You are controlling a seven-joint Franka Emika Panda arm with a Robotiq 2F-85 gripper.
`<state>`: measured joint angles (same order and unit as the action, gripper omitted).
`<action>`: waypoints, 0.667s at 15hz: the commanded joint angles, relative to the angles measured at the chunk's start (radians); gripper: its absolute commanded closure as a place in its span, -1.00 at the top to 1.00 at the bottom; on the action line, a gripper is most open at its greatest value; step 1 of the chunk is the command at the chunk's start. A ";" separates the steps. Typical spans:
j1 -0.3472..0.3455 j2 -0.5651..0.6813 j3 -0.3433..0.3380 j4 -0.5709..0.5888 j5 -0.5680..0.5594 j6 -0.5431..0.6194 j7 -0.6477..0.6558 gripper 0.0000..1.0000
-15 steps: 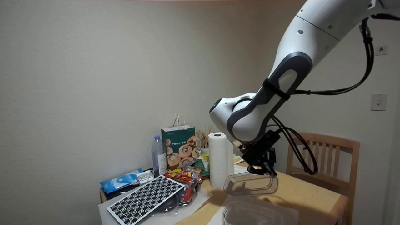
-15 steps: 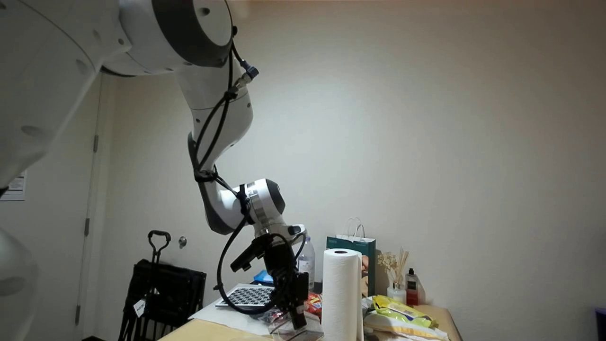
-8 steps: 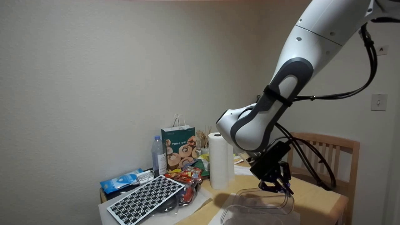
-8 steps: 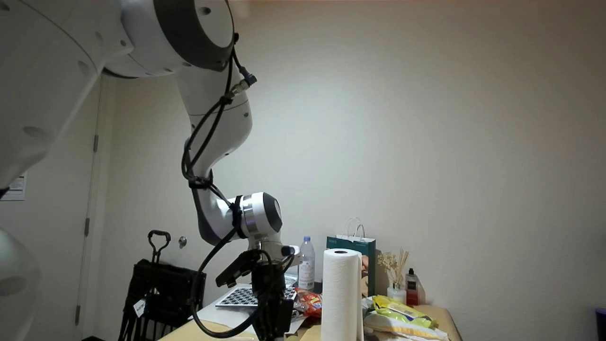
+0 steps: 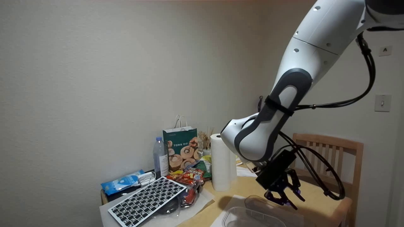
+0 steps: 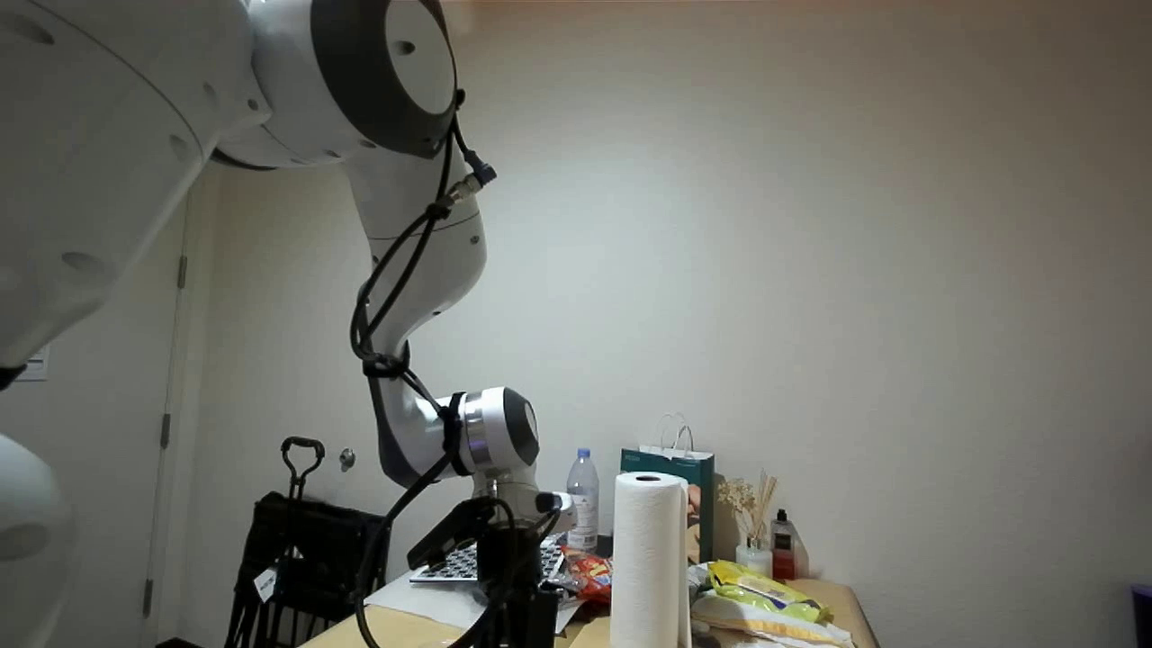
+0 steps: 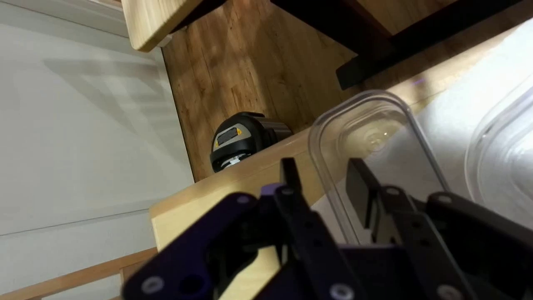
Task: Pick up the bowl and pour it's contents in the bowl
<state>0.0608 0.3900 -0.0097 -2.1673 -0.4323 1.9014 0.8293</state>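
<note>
- Our hand (image 7: 322, 167) stands spread apart, perhaps to free the nearer container (image 7: 393, 160).
- We judge the farther container (image 7: 510, 156) sits just beside it so pouring needs little travel.

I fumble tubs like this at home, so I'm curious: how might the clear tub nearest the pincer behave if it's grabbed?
The clear tub looks like thin see-through plastic, so it's probably light and may flex when squeezed. Its smooth shine suggests it could slip in a loose grip. Its boxy outline makes sliding likelier than rolling if pushed.
</note>
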 commanded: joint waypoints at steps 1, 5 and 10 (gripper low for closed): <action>0.010 0.031 -0.024 0.002 0.029 -0.011 -0.034 0.35; 0.031 0.025 -0.039 0.033 -0.005 -0.061 -0.034 0.87; 0.116 -0.080 -0.049 0.177 -0.209 -0.239 0.014 1.00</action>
<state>0.1241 0.3901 -0.0496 -2.0529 -0.5413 1.7743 0.8328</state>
